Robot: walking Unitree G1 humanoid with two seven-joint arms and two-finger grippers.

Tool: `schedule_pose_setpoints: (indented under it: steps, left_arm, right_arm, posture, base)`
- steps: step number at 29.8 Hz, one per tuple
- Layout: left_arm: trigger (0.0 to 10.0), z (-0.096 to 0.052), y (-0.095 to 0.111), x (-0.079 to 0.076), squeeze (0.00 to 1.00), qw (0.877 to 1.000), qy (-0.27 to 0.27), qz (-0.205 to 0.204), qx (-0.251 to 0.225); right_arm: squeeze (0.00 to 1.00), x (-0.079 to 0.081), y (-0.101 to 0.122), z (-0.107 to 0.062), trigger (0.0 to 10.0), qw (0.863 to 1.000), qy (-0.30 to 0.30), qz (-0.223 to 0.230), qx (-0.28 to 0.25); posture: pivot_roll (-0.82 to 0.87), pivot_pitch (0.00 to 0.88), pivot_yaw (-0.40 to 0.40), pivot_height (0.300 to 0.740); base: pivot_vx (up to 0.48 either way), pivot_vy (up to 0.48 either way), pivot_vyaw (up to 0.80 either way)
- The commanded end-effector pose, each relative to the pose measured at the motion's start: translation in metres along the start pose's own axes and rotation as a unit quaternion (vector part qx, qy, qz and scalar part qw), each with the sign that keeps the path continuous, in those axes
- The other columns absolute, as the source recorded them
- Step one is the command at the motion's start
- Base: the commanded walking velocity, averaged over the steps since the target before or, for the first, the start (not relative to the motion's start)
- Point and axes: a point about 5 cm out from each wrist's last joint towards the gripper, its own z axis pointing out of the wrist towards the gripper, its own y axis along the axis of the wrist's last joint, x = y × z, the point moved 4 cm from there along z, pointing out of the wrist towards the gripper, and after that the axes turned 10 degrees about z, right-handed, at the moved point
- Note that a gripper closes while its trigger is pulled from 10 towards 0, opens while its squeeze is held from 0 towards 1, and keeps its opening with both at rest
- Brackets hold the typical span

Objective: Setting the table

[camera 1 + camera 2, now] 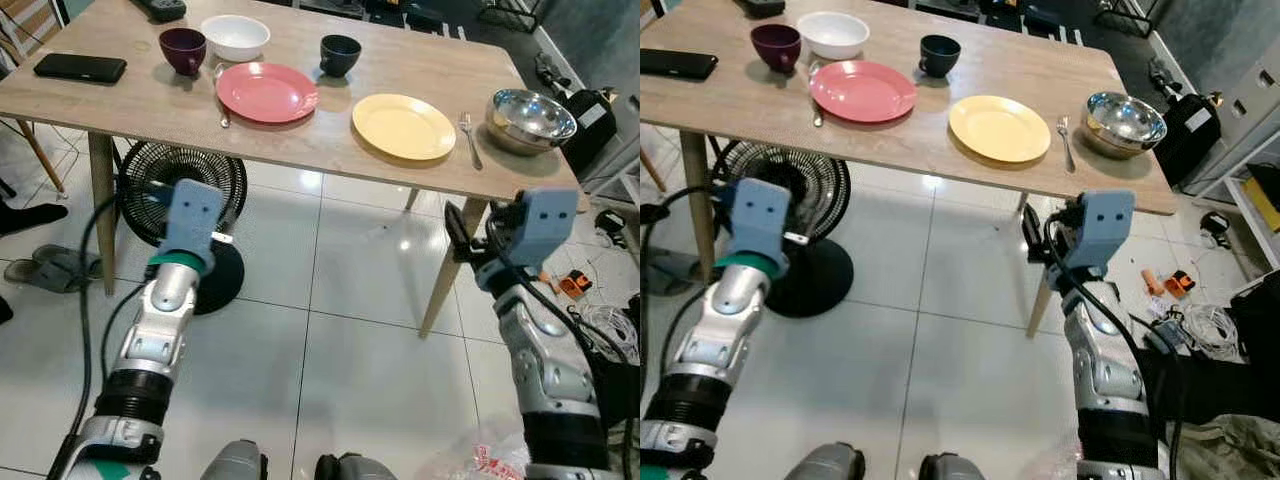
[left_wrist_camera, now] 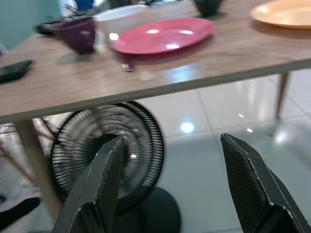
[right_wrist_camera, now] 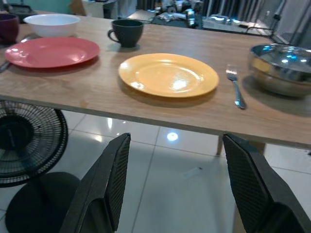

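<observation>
Across the upper half of the head views runs a pale wood-grain tabletop on slim angled legs, standing on glossy white floor tiles. Near its middle lies a round, flat pink plate, smooth and shiny, with a spoon just beside it at nine o'clock. At three o'clock from the pink plate lies a round yellow plate of the same glossy finish, and a metal fork lies just beside that at three o'clock. Farther toward three o'clock sits a polished steel bowl, its inside reflective; whether it holds anything cannot be told. At twelve o'clock from the pink plate stands a white bowl, with a dark purple cup at its nine o'clock. A dark handled cup stands between the two plates, toward the far edge. A flat black phone lies near the tabletop's left end.

Both arms are below the tabletop's near edge. The left gripper has its jaws spread wide and holds nothing; the pink plate is ahead of and above it, well apart. The right gripper likewise has its jaws wide apart and holds nothing, with the yellow plate ahead and above.

Under the tabletop stands a black wire-grille fan on a round base.
</observation>
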Motion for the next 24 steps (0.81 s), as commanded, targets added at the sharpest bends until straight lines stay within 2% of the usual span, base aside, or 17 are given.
schedule_pose_setpoints:
  steps: [1,7,24]
  left_arm:
    - [10.0,0.002,0.004,-0.012,0.0,1.0,-0.021,-0.007,-0.005]
    - [10.0,0.006,0.009,-0.014,0.0,1.0,-0.023,-0.008,-0.012]
    - [10.0,0.008,0.008,-0.012,0.0,1.0,-0.02,-0.004,-0.013]
  right_arm:
    - [0.0,-0.012,0.006,-0.006,10.0,1.0,-0.022,-0.006,-0.014]
    - [0.0,-0.019,0.007,-0.012,10.0,0.999,-0.031,-0.009,-0.019]
    - [0.0,-0.023,0.011,-0.013,10.0,0.999,-0.037,-0.005,-0.029]
  posture:
    - [0.09,0.0,-0.045,0.74]
    - [0.07,0.0,-0.035,0.74]
    - [0.09,0.0,-0.035,0.74]
  base:
    - [0.0,0.0,0.0]
    - [0.0,0.0,0.0]
    - [0.0,0.0,0.0]
